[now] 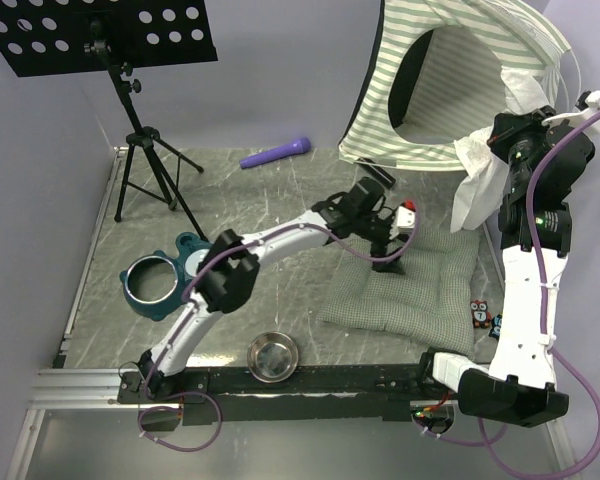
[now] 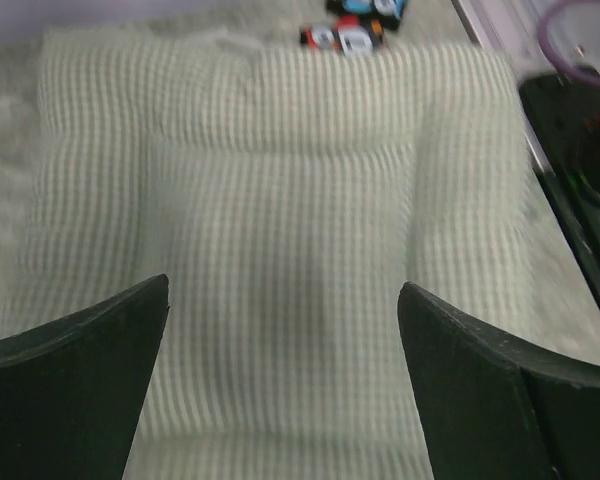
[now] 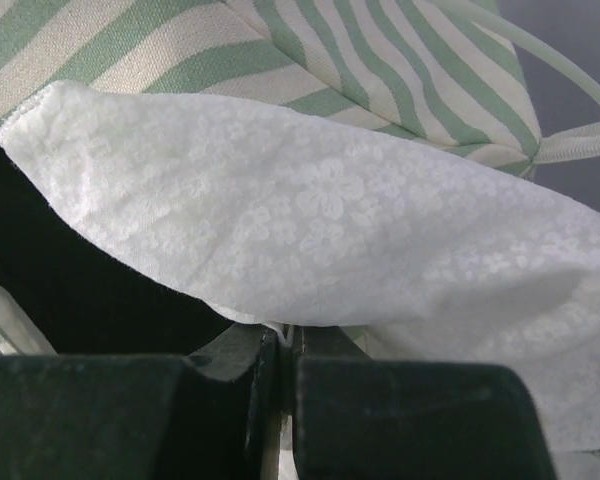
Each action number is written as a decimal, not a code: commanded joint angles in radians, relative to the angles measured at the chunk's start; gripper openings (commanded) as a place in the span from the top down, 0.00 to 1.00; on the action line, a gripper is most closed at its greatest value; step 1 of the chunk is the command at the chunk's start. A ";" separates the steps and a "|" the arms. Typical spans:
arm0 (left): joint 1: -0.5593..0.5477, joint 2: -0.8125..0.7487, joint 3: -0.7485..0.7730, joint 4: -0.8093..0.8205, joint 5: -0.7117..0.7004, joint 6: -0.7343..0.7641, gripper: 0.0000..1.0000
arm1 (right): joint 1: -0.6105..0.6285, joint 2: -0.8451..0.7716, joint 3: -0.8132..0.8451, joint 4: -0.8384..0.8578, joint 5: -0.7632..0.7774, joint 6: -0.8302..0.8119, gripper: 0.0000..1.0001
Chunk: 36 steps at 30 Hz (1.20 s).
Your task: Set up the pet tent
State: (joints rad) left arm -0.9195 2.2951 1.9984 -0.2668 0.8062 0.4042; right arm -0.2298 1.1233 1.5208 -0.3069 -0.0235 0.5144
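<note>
The pet tent (image 1: pixel 460 60), green-and-white striped with a dark round opening, stands at the back right. Its white flowered mesh panel (image 1: pixel 475 185) hangs down in front of it, and my right gripper (image 1: pixel 508 140) is shut on that panel's edge. In the right wrist view the mesh (image 3: pixel 330 210) bunches over the closed right gripper (image 3: pixel 285 335), with striped fabric (image 3: pixel 280 50) and a thin pole (image 3: pixel 540 50) above. The grey-green checked cushion mat (image 1: pixel 420 290) lies flat on the table. My left gripper (image 1: pixel 393 245) hovers open over the mat (image 2: pixel 280 170), its left gripper (image 2: pixel 285 285) fingers wide apart and empty.
A music stand (image 1: pixel 130 60) rises at the back left. A purple toy (image 1: pixel 276 153) lies near the wall. The teal double bowl holder (image 1: pixel 160 282) sits at the left, a steel bowl (image 1: pixel 273 357) by the near rail. Small toy figures (image 1: pixel 482 314) lie at the mat's right corner.
</note>
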 commanded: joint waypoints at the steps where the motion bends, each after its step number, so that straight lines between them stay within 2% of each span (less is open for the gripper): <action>1: -0.030 0.133 0.189 0.055 -0.007 -0.105 0.00 | -0.006 -0.007 0.045 0.118 0.013 -0.022 1.00; 6: -0.090 0.294 0.324 -0.098 -0.120 -0.010 0.00 | -0.006 -0.007 0.042 0.121 -0.003 -0.050 1.00; 10: -0.093 0.334 0.310 -0.164 -0.127 -0.054 0.00 | -0.006 -0.013 0.036 0.135 -0.013 -0.076 1.00; 13: -0.094 0.392 0.374 -0.268 -0.166 -0.045 0.00 | -0.006 -0.017 0.022 0.144 -0.019 -0.086 1.00; 15: -0.094 0.418 0.390 -0.324 -0.218 -0.033 0.18 | -0.006 -0.020 0.015 0.146 -0.024 -0.097 1.00; 18: -0.094 0.402 0.356 -0.391 -0.283 0.071 0.66 | -0.006 -0.023 0.006 0.152 -0.041 -0.123 1.00; 20: -0.085 0.336 0.301 -0.414 -0.263 0.129 0.96 | -0.006 -0.023 0.009 0.146 -0.059 -0.149 1.00; 21: -0.075 0.284 0.257 -0.393 -0.234 0.143 0.99 | -0.008 -0.025 0.009 0.144 -0.068 -0.158 1.00; 26: -0.024 -0.133 -0.118 -0.140 -0.036 0.182 0.99 | -0.008 -0.045 -0.027 0.170 -0.072 -0.244 1.00; 28: -0.024 -0.270 -0.179 -0.103 0.002 0.229 0.99 | -0.006 -0.054 -0.040 0.186 -0.050 -0.270 1.00; 36: -0.016 -0.499 -0.135 -0.455 0.132 0.464 0.99 | -0.005 -0.079 -0.076 0.232 -0.055 -0.395 1.00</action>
State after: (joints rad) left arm -0.9245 1.9198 1.8133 -0.5617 0.7986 0.7040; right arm -0.2302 1.0954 1.4490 -0.2199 -0.0685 0.2054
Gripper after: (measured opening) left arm 0.033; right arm 0.039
